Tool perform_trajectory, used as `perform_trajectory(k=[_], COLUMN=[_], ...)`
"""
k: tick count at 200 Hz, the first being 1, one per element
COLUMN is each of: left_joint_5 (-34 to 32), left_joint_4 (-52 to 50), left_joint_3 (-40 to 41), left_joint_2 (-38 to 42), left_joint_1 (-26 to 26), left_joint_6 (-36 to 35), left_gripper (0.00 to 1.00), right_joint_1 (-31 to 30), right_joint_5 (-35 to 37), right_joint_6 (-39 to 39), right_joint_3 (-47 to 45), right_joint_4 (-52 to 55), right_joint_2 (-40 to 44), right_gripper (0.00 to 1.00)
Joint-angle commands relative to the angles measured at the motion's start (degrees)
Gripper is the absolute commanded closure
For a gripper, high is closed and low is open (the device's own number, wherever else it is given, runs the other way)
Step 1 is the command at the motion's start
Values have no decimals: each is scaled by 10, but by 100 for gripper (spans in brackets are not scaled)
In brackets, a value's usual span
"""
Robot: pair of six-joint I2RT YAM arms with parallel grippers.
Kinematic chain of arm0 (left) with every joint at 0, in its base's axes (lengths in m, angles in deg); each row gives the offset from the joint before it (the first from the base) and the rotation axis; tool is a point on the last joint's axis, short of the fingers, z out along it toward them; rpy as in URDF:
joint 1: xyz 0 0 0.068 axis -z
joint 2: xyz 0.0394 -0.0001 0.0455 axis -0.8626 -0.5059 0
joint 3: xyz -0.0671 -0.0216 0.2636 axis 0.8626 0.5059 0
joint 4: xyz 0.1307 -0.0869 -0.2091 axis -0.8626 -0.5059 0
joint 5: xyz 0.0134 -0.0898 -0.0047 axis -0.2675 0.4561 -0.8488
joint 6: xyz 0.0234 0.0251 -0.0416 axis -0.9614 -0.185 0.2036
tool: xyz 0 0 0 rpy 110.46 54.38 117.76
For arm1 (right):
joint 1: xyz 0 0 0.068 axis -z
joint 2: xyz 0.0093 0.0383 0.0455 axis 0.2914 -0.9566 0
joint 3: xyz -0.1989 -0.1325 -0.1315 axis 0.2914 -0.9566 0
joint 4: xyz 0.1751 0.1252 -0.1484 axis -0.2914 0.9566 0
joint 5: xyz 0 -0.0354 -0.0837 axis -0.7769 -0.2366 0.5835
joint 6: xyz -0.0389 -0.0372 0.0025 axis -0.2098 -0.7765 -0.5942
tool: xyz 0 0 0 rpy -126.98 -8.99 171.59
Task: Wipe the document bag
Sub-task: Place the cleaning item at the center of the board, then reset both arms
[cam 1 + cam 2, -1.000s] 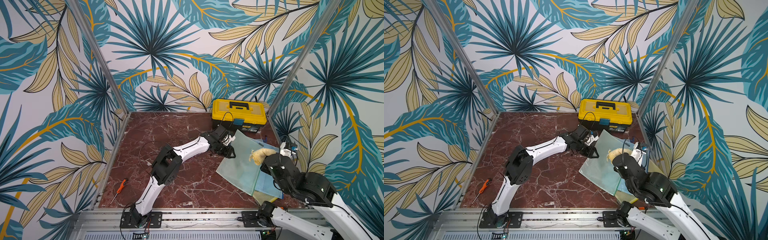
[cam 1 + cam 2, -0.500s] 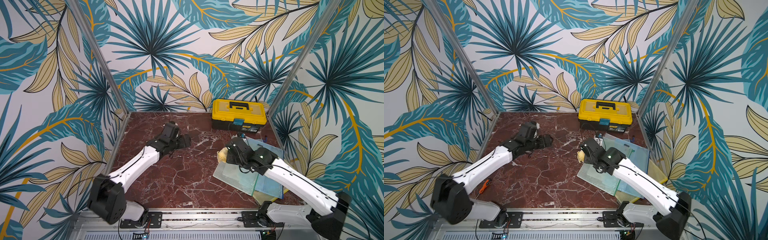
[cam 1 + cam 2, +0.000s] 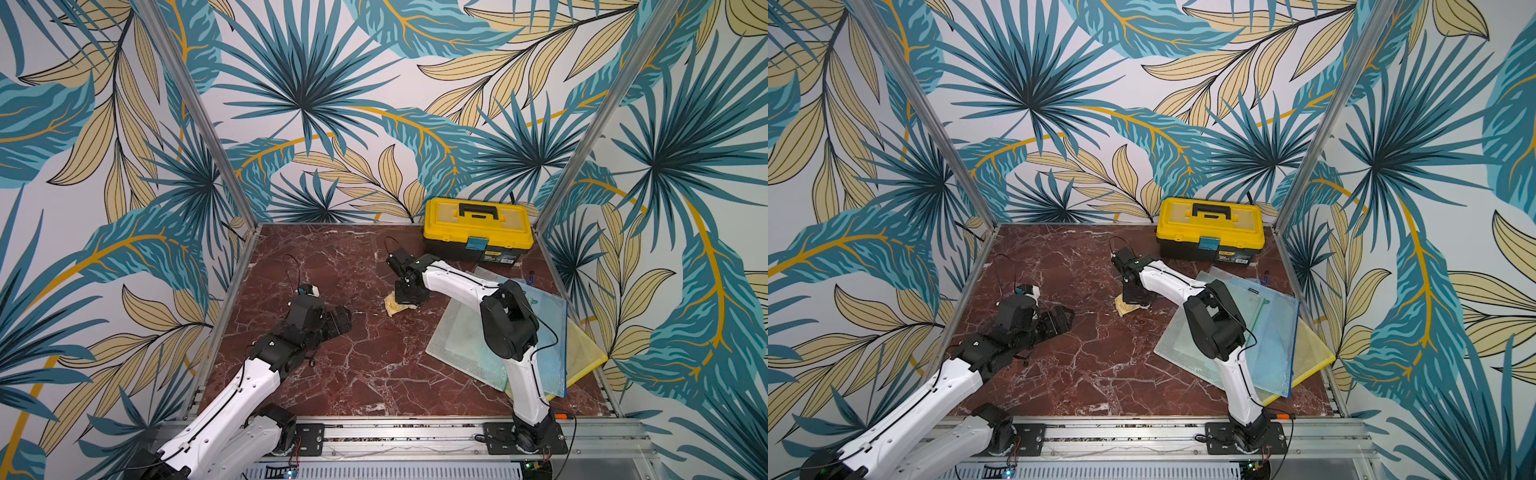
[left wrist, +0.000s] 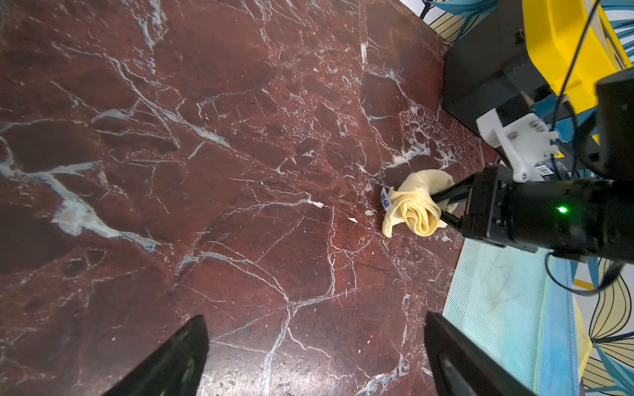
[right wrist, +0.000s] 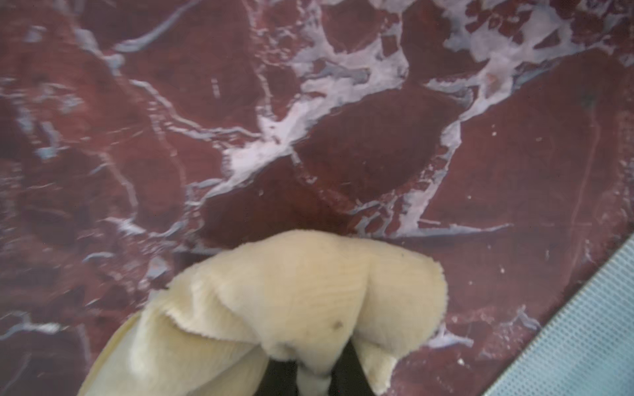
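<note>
My right gripper [image 3: 406, 296] is clenched on the yellow cloth [image 3: 394, 307], which rests on the surface [image 3: 374, 374] at frame centre. The document bag [image 3: 465, 345] lies flat nearby, toward the lower right, and is nearest my right arm. My left gripper [image 3: 338, 324] is released and empty.

Both top views are lit brightly and evenly from above, and only faint, soft shadows are cast on the marble table [image 3: 374, 374]. No harsh glare is seen. The left wrist view is rendered sharp, with lines bent toward its edges. The right wrist view is blurred throughout, and the cloth [image 5: 291, 301] is shown out of focus.
</note>
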Motion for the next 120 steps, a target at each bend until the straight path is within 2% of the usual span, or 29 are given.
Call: perform_trajectory(k=[1, 21, 33, 44, 56, 74, 92, 109, 120], left_joint_5=[-16, -18, -18, -17, -34, -57, -109, -173, -185], left_joint_4=[-1, -1, -1, -1, -1, -8, -13, -12, -15], left_joint_3=[0, -10, -18, -29, -44, -74, -103, -127, -146], left_joint_2=[3, -10, -18, -25, -30, -35, -31, -31, -40], left_joint_1=[-3, -3, -3, -4, -4, -5, -6, -7, -8], left_joint_6=[0, -6, -9, -18, -32, -62, -98, -147, -206], left_gripper=[0, 0, 1, 0, 1, 0, 0, 0, 0], right_joint_1=[-2, -3, -3, -3, -3, -3, -3, -2, 1], right_joint_5=[-15, -48, -62, -65, -55, -35, -10, 14, 20], right_joint_6=[-28, -40, -44, -45, -47, -58, -60, -75, -85], right_joint_3=[16, 3, -11, -26, -47, -94, -137, -201, -241], right_joint_4=[-9, -35, -55, -67, -80, -112, -122, -155, -172], right_joint_2=[18, 35, 56, 84, 123, 198, 272, 354, 399], right_gripper=[63, 41, 16, 4, 1, 1, 1, 0, 0])
